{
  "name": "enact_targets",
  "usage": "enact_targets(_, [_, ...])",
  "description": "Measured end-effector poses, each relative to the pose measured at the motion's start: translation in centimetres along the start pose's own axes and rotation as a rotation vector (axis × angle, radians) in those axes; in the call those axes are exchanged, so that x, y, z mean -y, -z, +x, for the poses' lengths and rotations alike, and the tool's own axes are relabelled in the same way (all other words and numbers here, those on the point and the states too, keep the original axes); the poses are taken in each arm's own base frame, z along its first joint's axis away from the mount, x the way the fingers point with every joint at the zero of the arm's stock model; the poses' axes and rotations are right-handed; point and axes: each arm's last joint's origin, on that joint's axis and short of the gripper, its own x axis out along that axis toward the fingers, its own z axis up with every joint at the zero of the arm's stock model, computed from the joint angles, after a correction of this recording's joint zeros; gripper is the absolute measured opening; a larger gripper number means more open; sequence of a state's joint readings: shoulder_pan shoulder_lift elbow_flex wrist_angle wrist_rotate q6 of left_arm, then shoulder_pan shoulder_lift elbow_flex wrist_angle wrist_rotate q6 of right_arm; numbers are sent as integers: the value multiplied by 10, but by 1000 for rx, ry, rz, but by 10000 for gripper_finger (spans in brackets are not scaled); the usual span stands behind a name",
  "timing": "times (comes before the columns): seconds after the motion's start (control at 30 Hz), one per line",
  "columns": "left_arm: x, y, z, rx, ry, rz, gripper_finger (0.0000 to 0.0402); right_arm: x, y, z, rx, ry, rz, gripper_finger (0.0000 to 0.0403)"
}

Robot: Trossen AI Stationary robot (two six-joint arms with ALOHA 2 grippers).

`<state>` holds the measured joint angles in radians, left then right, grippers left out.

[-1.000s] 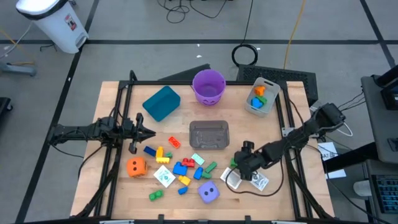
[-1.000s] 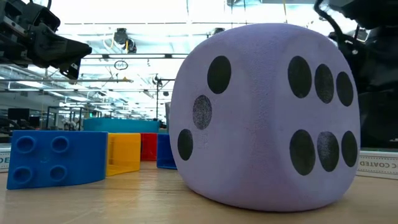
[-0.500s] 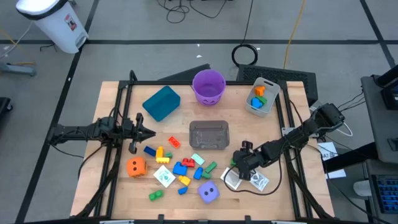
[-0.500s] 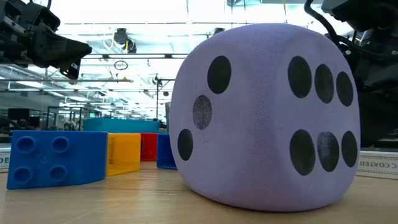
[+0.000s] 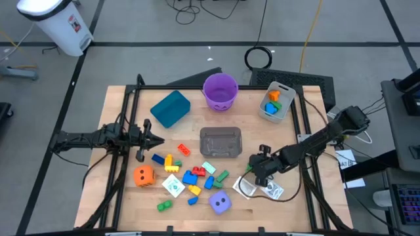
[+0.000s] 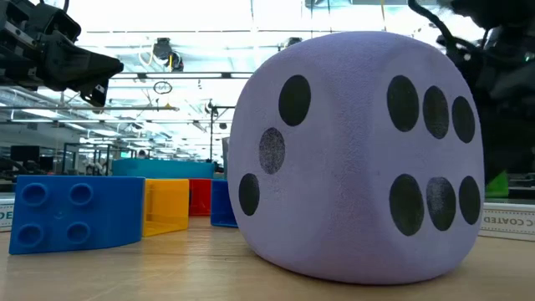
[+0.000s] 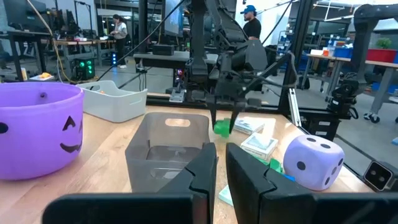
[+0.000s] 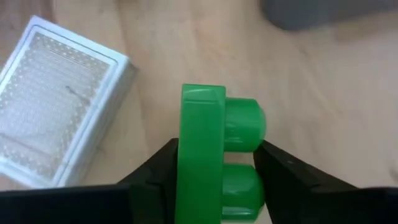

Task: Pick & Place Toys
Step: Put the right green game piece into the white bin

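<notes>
Two-studded green block [image 8: 214, 162] sits clamped in right hand [image 8: 214, 171].

Two dark jointed arms — black fingers [image 8: 155, 180] (matte).

A light wooden table [image 5: 125, 196] framed by black rails carries a scatter of toys. At the back stand a purple bucket [image 5: 220, 90], a teal bin [image 5: 170, 108] and a grey tub [image 5: 273, 103] holding blocks. A clear tub [image 5: 220, 142] sits at the centre. In front of it lie red, blue, yellow and green blocks [image 5: 191, 177], an orange die [image 5: 143, 176], a purple die [image 5: 220, 202] and a printed card [image 5: 173, 187]. More cards [image 5: 272, 191] rest near the right rail.
</notes>
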<state>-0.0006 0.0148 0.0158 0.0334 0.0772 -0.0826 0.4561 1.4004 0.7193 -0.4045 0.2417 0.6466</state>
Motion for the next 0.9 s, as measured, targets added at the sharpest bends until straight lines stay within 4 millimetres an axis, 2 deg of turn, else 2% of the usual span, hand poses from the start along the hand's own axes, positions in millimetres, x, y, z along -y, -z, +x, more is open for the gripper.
enact_targets(0.3, [0, 0, 0, 0, 0, 0, 42, 22, 4, -40, 119, 161, 97, 136])
enact_targets(0.47, [0, 0, 0, 1, 0, 0, 42, 29, 2, -51, 253, 277, 133, 146])
enact_targets(0.6, [0, 0, 0, 0, 0, 0, 42, 33, -2, -50, 336, 364, 112, 139])
enact_targets(0.73, [0, 0, 0, 0, 0, 0, 42, 45, -5, -38, 418, 444, 96, 138])
enact_targets(0.9, [0, 0, 0, 0, 0, 0, 42, 82, -21, -24, 471, 533, 124, 138])
